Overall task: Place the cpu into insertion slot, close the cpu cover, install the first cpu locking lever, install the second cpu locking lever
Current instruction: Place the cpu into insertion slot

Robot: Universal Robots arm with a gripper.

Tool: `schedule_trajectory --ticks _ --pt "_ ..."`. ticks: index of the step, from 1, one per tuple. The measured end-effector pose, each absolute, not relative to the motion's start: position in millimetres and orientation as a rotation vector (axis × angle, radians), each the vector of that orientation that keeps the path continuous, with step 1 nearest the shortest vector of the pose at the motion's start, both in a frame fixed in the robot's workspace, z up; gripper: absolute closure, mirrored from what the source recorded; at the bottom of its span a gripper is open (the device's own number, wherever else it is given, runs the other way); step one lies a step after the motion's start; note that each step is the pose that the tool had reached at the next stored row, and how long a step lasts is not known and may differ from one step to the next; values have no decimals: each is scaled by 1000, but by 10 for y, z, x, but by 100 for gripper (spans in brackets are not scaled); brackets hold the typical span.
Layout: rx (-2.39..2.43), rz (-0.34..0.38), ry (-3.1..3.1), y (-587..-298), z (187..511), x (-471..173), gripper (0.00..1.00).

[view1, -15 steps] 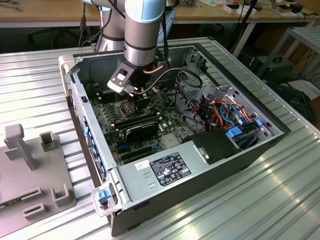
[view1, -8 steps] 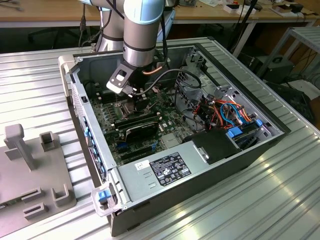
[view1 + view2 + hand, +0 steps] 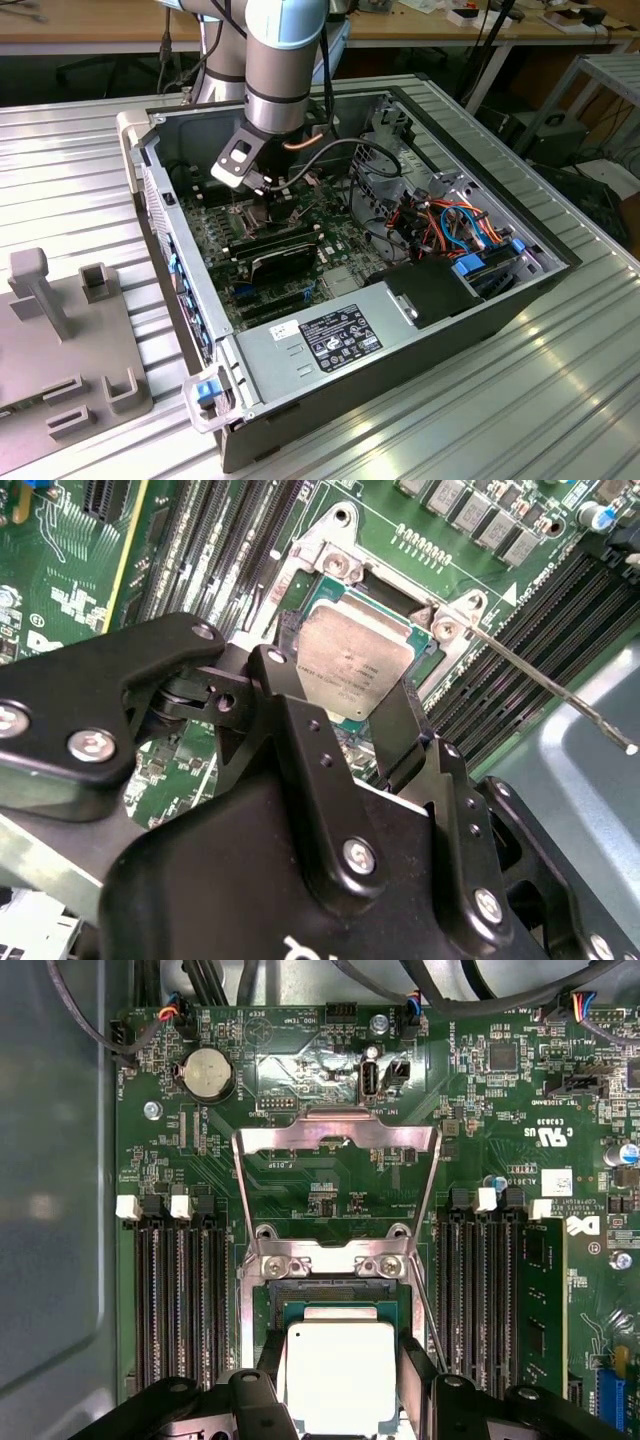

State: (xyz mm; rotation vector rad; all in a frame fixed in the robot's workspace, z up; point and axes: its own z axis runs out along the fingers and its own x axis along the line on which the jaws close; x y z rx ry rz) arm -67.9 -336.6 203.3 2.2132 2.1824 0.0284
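Observation:
In both wrist views my gripper is shut on the cpu, one black finger against each side edge of the silver-topped chip. The chip sits level over the insertion slot; I cannot tell whether it rests in it. The cpu cover is swung open, its silvery frame standing back from the slot. A thin locking lever sticks out free beside the socket. In the exterior view the gripper is down inside the open computer case.
Black memory slots flank the socket on both sides, with a green memory module fitted on one side. Cables and drive bays fill the case on the exterior view's right. A grey fixture plate lies outside on the left.

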Motion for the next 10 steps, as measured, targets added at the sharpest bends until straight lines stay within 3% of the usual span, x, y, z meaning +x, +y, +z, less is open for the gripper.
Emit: schedule_trajectory --ticks 10 --pt "2215 29 2183 -3366 2027 -672 46"
